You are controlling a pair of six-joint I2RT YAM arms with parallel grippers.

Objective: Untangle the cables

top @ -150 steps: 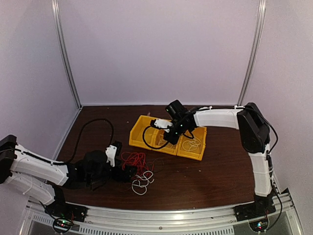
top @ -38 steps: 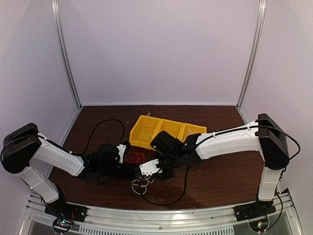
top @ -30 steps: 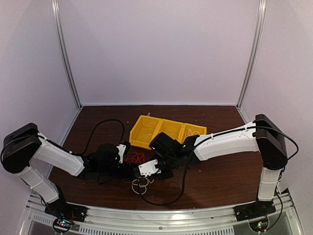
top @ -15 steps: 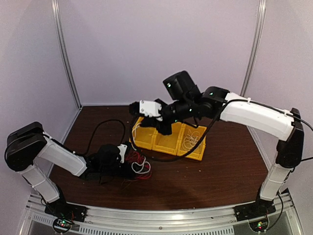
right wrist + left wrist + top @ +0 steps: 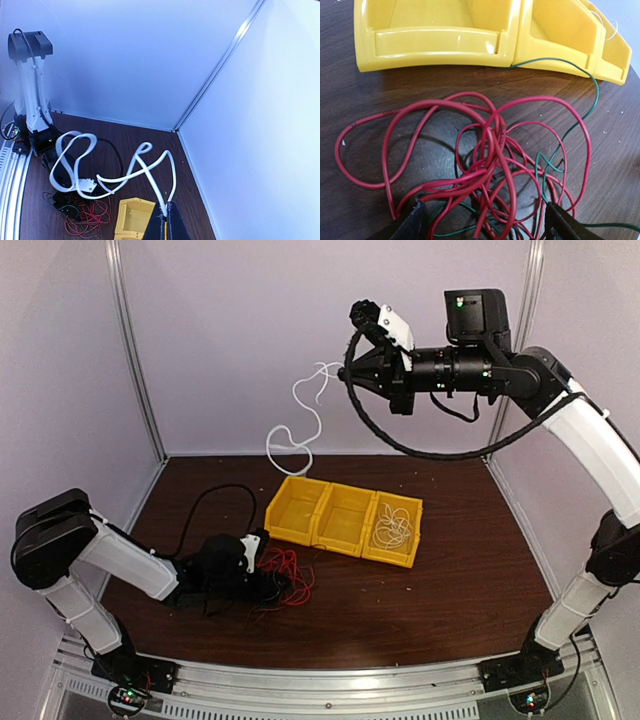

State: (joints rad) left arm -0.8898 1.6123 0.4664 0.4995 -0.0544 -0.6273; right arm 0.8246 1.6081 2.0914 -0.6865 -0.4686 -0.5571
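Observation:
A clump of red cable [image 5: 287, 574] with a thin green wire [image 5: 590, 95] lies on the dark table in front of the yellow bin [image 5: 300, 523]. My left gripper [image 5: 270, 582] rests low at the clump. In the left wrist view it [image 5: 485, 222] is open, with the red cable [image 5: 490, 150] lying between its fingers [image 5: 412, 225]. My right gripper [image 5: 347, 368] is raised high at the back, shut on a white cable [image 5: 298, 420] that hangs free in loops. The right wrist view shows the gripper [image 5: 166, 216] pinching this white cable [image 5: 100, 172]. Another white cable [image 5: 395, 526] lies in the bin's right compartment.
The yellow bin [image 5: 440, 40] has three compartments; the left and middle ones look empty. A thick black arm cable [image 5: 200, 502] loops on the table at left, another hangs under the right arm [image 5: 400, 445]. White walls and metal posts [image 5: 135, 350] enclose the table.
My right arm went from low at the clump to high at the back, carrying the white cable up clear of the red clump. The left gripper stayed at the clump.

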